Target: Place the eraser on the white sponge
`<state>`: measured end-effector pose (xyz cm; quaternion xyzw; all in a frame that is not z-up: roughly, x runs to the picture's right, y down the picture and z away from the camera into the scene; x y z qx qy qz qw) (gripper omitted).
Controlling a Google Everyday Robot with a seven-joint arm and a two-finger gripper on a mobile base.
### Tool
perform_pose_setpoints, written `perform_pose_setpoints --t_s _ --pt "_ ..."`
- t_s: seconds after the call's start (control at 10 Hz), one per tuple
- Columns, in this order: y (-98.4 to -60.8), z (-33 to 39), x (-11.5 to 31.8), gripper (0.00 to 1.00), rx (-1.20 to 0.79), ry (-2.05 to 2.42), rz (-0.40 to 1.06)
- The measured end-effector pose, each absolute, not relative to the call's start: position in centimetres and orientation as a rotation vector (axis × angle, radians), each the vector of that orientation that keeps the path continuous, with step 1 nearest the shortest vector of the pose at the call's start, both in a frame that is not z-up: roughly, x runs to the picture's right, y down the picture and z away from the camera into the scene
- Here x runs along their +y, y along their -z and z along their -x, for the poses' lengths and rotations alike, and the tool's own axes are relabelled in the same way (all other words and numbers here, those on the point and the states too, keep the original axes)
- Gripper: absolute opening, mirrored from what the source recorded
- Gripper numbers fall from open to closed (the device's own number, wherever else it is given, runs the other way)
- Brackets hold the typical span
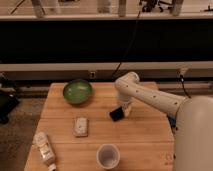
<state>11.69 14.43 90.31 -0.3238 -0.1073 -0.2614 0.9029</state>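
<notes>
The black eraser is tilted at the tip of my gripper, just above the wooden table near its middle. The gripper is shut on the eraser, with the arm reaching in from the right. The white sponge lies flat on the table to the left of the eraser and a little nearer the front, apart from the gripper.
A green bowl stands at the back left of the table. A white bottle lies at the front left corner. A translucent cup stands at the front edge, below the eraser.
</notes>
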Motion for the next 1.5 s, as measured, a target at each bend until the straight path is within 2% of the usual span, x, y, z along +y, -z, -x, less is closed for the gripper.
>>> perform_pose_setpoints --t_s 0.1,0.3,1.1,1.5 --pt "-90.3 -11.7 14.4 0.00 -0.221 0.541 0.669" --pt "-90.2 -11.1 13.7 0.00 -0.215 0.558 0.676" --pt "-87.9 -1.4 10.2 0.00 -0.238 0.690 0.739" --pt "-86.6 2.5 10.9 0.00 -0.253 0.735 0.733"
